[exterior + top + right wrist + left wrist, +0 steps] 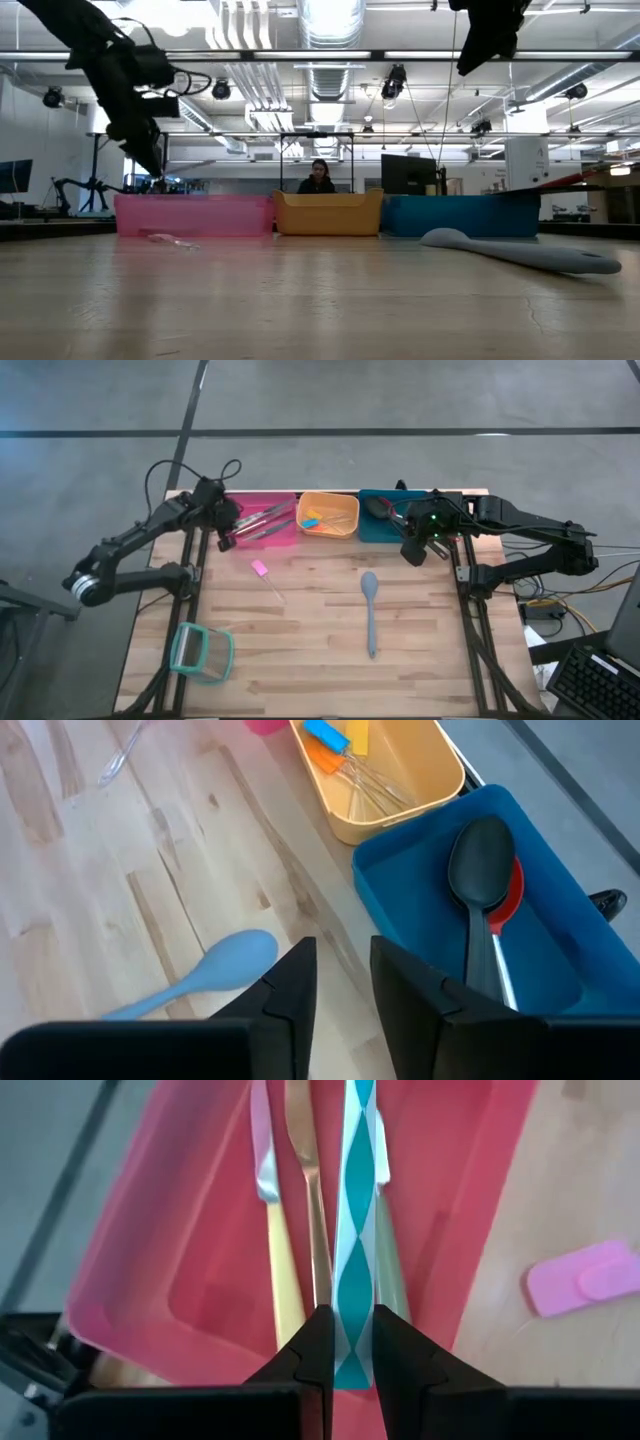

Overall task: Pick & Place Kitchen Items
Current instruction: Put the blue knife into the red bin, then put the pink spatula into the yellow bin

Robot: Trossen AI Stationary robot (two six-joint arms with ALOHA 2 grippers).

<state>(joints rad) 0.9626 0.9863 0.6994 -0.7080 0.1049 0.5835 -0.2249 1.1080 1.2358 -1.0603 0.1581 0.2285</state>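
Note:
My left gripper (pixel 228 538) hangs over the left end of the pink bin (pixel 262 532), shut on a slim utensil with a teal-and-white diamond pattern (pixel 352 1220). Slim gold and yellow-handled knives (pixel 300 1230) lie in that bin under it. My right gripper (pixel 343 955) hovers open and empty above the near edge of the blue bin (pixel 420 910), where a black spoon (pixel 480 870) lies on a red utensil. A grey-blue spoon (pixel 370 610) and a pink spatula with a clear handle (pixel 262 572) lie flat on the table. My left gripper pinches the patterned utensil's near end (pixel 350 1342) between its two fingers. The fingers slant down from the bin's left end and lie along the utensil, which runs straight ahead over the bin. Its far end leaves the picture, so whether it rests there I cannot tell.
An orange bin (pixel 328 515) holding small blue, orange and yellow tools stands between the pink and blue bins along the far edge. A teal-rimmed clear container (pixel 200 652) sits at the near left. Bare wood lies across the table's middle and near side.

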